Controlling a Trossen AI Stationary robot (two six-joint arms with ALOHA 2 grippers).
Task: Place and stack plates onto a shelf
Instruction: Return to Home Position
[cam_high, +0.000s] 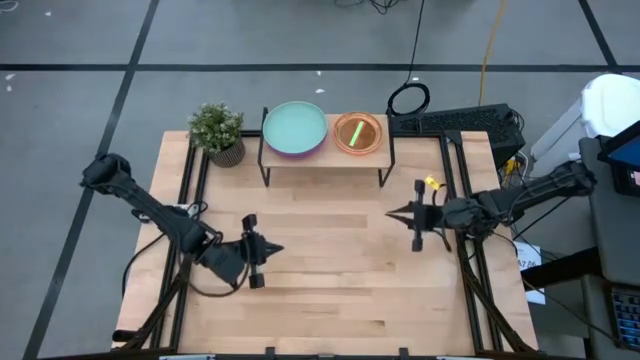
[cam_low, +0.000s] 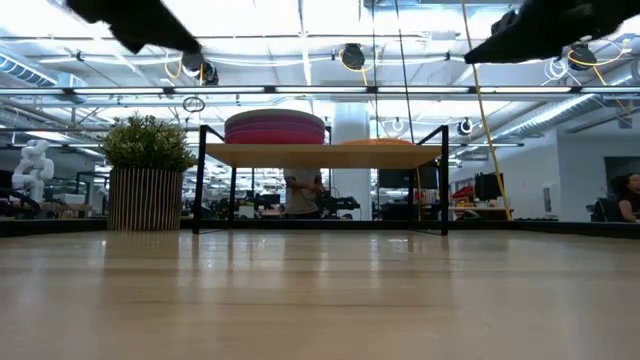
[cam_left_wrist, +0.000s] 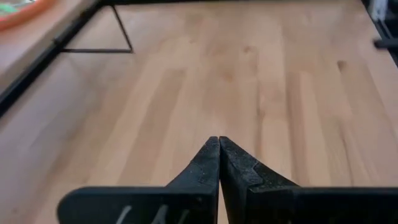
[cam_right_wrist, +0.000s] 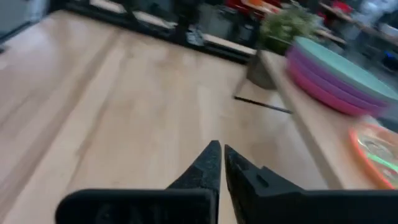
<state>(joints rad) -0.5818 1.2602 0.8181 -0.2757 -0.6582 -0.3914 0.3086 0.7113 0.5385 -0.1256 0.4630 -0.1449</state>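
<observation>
Tabletop: shelf carries plates in two stacks. Left hand, right hand before shelf, closed, empty. Risk: homing arm clipping shelf, toppling stacks.

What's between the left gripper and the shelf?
Nothing but bare tabletop separates the left gripper from the shelf. The high view shows it, and the left wrist view agrees.

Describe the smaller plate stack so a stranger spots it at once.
At the far edge of the table stands a shelf, next to a plant. Two plate stacks sit on it; the smaller stack is at the end away from the plant. It is translucent orange, unlike the wider teal-topped stack.
</observation>
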